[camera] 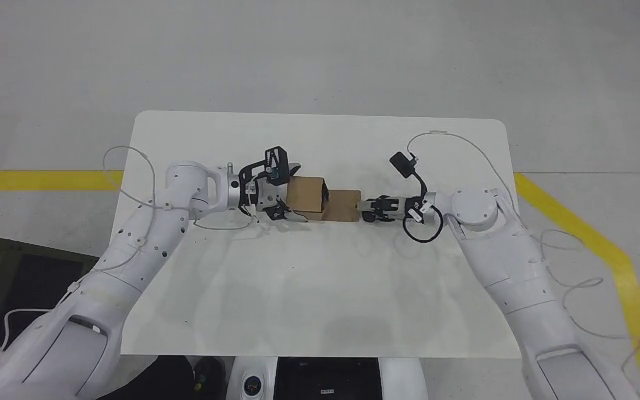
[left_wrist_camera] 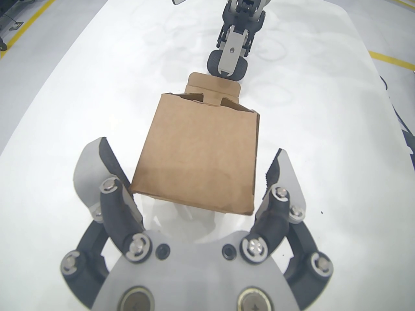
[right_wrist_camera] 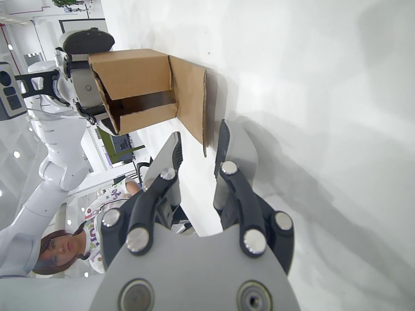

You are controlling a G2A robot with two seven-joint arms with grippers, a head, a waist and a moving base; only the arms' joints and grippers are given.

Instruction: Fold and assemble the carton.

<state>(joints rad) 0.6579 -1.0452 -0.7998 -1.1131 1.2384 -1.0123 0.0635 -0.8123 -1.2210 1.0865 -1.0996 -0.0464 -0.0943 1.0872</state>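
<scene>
Carton held up over the middle of the table, being steadied for folding.
At its 9 o'clock the left gripper is bracketing its end, fingers apart; at 3 o'clock the right gripper, fingers narrowly apart, is straddling the flap, likely to fold it.

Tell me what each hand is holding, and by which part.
Only the left hand is holding anything. The left hand is spread wide, gripping the carton by its sides at the end opposite the flap; the right hand is open astride the flap's free edge, gaps showing.
</scene>
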